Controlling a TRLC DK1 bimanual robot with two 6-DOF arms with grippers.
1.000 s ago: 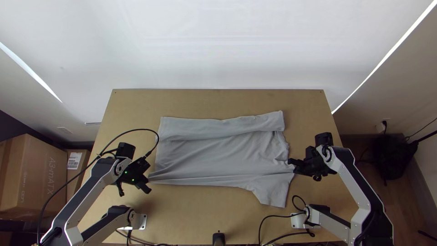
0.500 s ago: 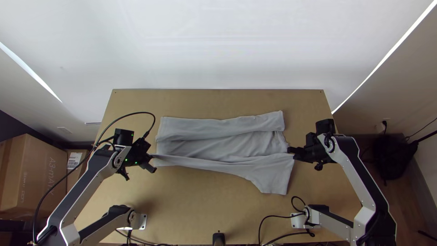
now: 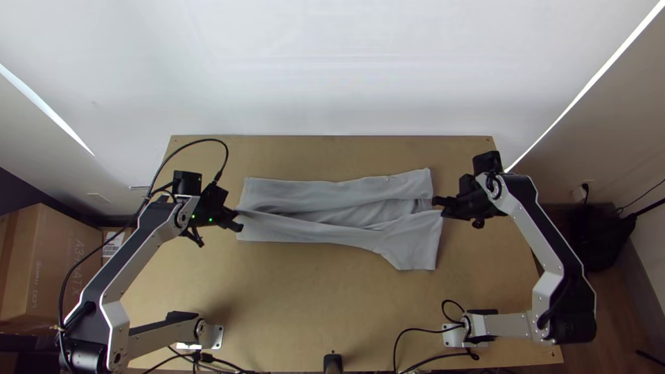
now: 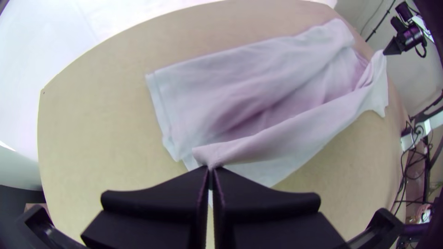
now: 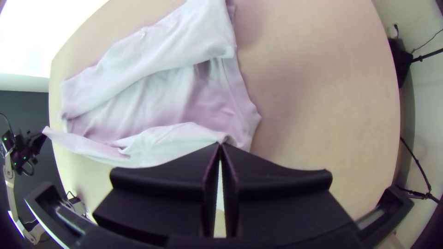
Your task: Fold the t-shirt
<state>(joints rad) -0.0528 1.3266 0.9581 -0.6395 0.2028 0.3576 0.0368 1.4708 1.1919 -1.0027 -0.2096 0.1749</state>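
The light grey t-shirt [image 3: 332, 232] lies across the table, its far side folded over in a long strip. Its near side is lifted and folded back between my two grippers, with a sleeve hanging at the near right. My left gripper [image 3: 240, 220] is at the shirt's left end; my right gripper [image 3: 436, 204] is at its right end. In the left wrist view, my left gripper [image 4: 211, 169] is shut on a corner of the shirt [image 4: 277, 143]. The right wrist view has my right gripper [image 5: 220, 145] shut on the shirt's edge [image 5: 180, 138].
Bare wooden table [image 3: 312, 305] lies in front of the shirt, and more behind it up to the white wall [image 3: 332, 69]. Cables [image 3: 409, 332] run over the near edge. Cardboard boxes [image 3: 59, 270] stand off the table at the left.
Both grippers have moved away from the table's near edge, carrying the shirt's near side over toward the far strip. The shirt now covers a narrower band of table.
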